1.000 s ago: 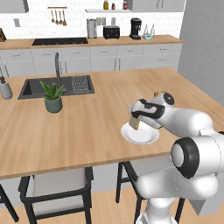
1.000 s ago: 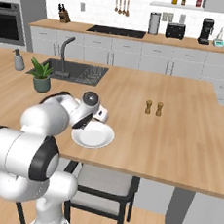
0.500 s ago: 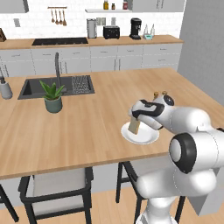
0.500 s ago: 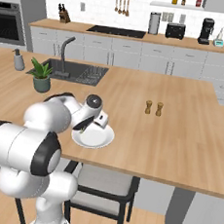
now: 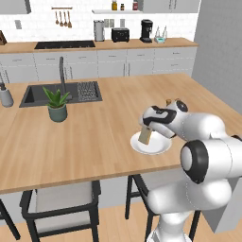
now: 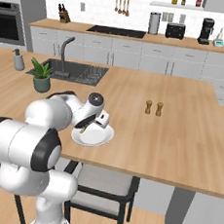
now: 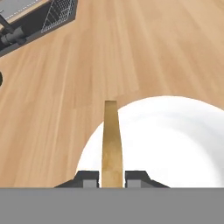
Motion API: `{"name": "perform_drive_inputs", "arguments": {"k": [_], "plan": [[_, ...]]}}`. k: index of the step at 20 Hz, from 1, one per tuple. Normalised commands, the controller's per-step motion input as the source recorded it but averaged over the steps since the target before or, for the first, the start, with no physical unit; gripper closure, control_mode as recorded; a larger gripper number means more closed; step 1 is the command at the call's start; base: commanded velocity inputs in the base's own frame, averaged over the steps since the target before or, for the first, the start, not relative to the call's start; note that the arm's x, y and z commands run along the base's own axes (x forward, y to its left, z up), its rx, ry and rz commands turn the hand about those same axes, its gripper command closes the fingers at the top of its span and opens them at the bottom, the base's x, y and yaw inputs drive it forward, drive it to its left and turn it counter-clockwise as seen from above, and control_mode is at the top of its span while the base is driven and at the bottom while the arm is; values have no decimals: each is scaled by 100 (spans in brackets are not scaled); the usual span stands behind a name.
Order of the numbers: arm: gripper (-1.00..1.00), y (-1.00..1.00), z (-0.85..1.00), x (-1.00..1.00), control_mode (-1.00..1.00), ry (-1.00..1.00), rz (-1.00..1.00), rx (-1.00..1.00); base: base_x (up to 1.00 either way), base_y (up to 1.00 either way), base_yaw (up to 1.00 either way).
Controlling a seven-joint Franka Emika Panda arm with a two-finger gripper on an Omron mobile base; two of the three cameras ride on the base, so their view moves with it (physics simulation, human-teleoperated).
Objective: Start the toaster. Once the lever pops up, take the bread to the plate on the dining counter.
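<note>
A home kitchen — a wooden island counter (image 5: 94,137) with an inset sink (image 5: 35,94) and tap (image 5: 61,78), a potted plant (image 5: 56,105) at the basin's near edge. Along the far wall's worktop (image 5: 94,46) — hob (image 5: 64,44), toaster (image 5: 120,34), coffee machine (image 5: 146,30), hanging utensils (image 5: 62,18). A wall oven (image 6: 13,23) stands left.

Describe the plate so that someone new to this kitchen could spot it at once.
On the large light-brown wooden island counter with the dark inset sink, look at the near edge by the white arm. The round white plate lies there, the only dish, under the hand gripping a thin tan bread slice.
</note>
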Motion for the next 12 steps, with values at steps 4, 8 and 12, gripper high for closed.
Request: {"name": "perform_drive_inputs", "arguments": {"k": [4, 8, 12], "plan": [[-100, 0, -5, 0, -100, 0, 0, 0, 0, 0, 0], [-100, 0, 0, 0, -100, 0, 0, 0, 0, 0, 0], [-100, -4, 0, 1, -100, 0, 0, 0, 0, 0, 0]]}}
